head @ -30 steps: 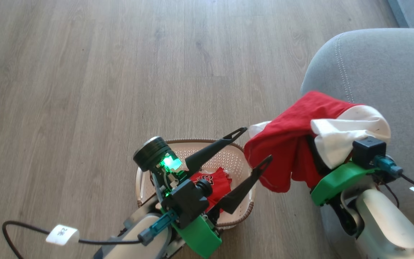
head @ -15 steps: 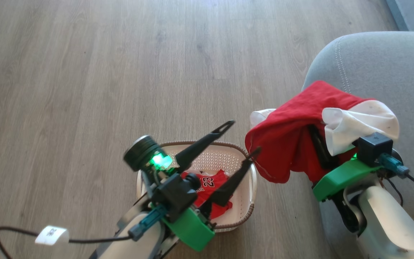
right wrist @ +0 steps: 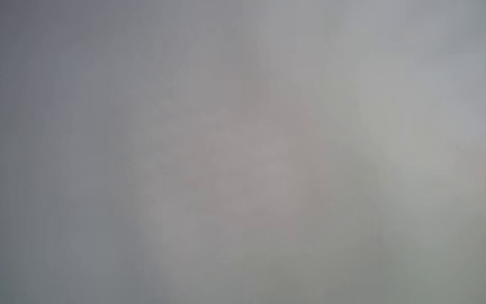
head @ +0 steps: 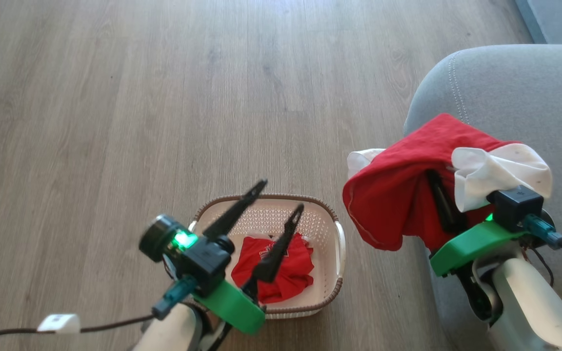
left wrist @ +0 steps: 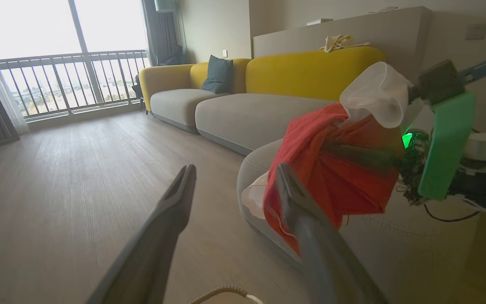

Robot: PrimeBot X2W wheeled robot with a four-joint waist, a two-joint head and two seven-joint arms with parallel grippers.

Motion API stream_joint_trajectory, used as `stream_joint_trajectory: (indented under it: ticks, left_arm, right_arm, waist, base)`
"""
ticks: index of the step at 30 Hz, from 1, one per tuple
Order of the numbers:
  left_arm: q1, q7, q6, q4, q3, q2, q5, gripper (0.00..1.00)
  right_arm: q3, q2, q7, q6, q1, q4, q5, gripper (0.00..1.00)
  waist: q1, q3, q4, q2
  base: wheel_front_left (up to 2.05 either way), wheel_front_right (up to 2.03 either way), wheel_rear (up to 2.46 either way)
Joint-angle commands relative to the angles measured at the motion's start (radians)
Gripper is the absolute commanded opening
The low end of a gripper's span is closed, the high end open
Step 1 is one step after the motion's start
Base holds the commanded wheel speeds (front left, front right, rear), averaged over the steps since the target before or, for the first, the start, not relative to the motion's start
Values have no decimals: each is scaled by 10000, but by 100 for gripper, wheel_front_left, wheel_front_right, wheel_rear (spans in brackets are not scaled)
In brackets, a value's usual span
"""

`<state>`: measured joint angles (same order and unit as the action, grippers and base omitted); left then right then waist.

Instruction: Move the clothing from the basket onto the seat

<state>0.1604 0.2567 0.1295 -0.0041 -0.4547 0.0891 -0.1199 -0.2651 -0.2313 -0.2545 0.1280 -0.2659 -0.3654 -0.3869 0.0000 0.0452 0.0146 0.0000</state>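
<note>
The clothing (head: 388,209) is split: the red-and-white garment (head: 408,161) hangs bunched over the right tool (head: 441,202), which is clamped narrow on it at 3 o'clock of the head view, raised at the grey seat's (head: 505,92) edge. The red jersey (head: 288,275) lies in the basket (head: 332,217) (at 6 o'clock). The left tool (head: 283,193) hovers above it from 7 o'clock, fingers spread wide, pointing toward 1 o'clock.
</note>
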Motion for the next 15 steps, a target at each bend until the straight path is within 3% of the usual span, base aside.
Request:
stream_joint_trajectory:
  ticks: [1,15]
  left_arm:
    - [173,51,7,-138,147,106,-12,100]
    - [-314,51,10,1605,-1059,750,-205,100]
  right_arm:
    - [-23,-15,-72,27,-125,414,80,0]
    - [166,72,-72,27,71,576,153,0]
  waist:
    - [0,-22,13,0]
    - [0,-176,-104,0]
  base:
    - [0,0,0]
    - [0,0,0]
